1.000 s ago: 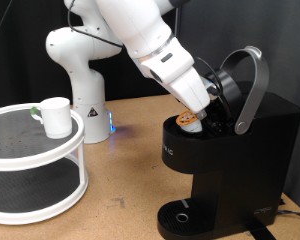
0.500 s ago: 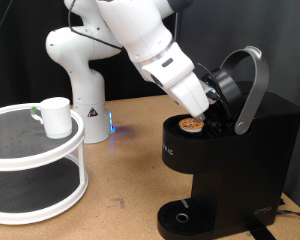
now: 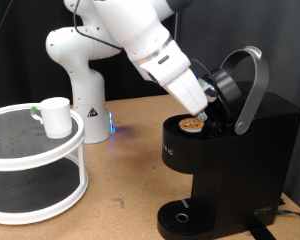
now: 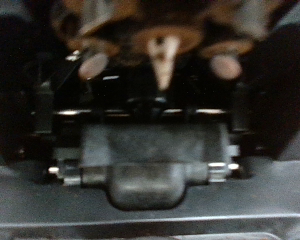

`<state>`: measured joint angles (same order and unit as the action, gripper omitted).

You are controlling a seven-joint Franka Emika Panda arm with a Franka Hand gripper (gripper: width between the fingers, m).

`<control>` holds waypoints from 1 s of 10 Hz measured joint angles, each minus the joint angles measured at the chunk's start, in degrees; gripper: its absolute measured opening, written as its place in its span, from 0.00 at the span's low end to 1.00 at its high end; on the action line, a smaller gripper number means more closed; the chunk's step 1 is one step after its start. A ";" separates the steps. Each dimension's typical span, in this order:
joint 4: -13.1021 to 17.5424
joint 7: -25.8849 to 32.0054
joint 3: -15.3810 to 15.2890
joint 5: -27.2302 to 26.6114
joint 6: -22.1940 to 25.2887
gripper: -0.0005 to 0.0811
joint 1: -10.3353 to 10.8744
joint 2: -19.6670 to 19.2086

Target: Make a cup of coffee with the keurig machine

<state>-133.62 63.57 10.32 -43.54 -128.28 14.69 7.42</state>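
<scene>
The black keurig machine (image 3: 240,150) stands at the exterior view's right with its lid and silver handle (image 3: 252,85) raised. A small pod with an orange foil top (image 3: 191,124) lies in the open brew chamber. My gripper (image 3: 204,108) hangs just above and behind the pod, its fingers apart and nothing between them. The blurred wrist view shows the two fingertips (image 4: 90,66) spread wide over the dark inside of the machine (image 4: 155,170). The white cup (image 3: 55,116) stands on the top tier of a round white shelf at the left, far from the gripper.
The round two-tier shelf (image 3: 20,152) fills the exterior view's lower left. The white arm base (image 3: 78,70) stands behind it. The machine's round drip tray (image 3: 180,215) holds nothing. Brown tabletop lies between shelf and machine.
The pod, held at the chamber mouth a second ago, now lies in the chamber. My gripper has drawn back slightly, up and to the left.
</scene>
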 joint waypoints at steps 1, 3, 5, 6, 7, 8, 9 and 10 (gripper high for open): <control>-0.03 -0.17 0.25 0.25 0.44 0.99 -0.24 0.52; 0.10 -0.32 0.97 2.58 4.02 0.99 -1.20 1.31; -0.09 0.33 0.96 2.07 2.90 0.99 -1.19 1.33; -0.16 1.39 1.29 1.08 2.60 0.99 -1.29 1.54; -0.17 2.45 1.90 -0.44 2.59 0.99 -1.50 2.12; -0.08 2.77 2.72 -1.26 3.41 0.99 -1.72 3.04; 0.22 2.78 3.59 -1.35 5.12 0.99 -2.16 4.11; 0.65 2.63 4.41 -1.35 6.72 0.99 -2.57 5.17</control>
<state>-132.97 66.20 14.73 -44.89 -121.55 12.12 12.59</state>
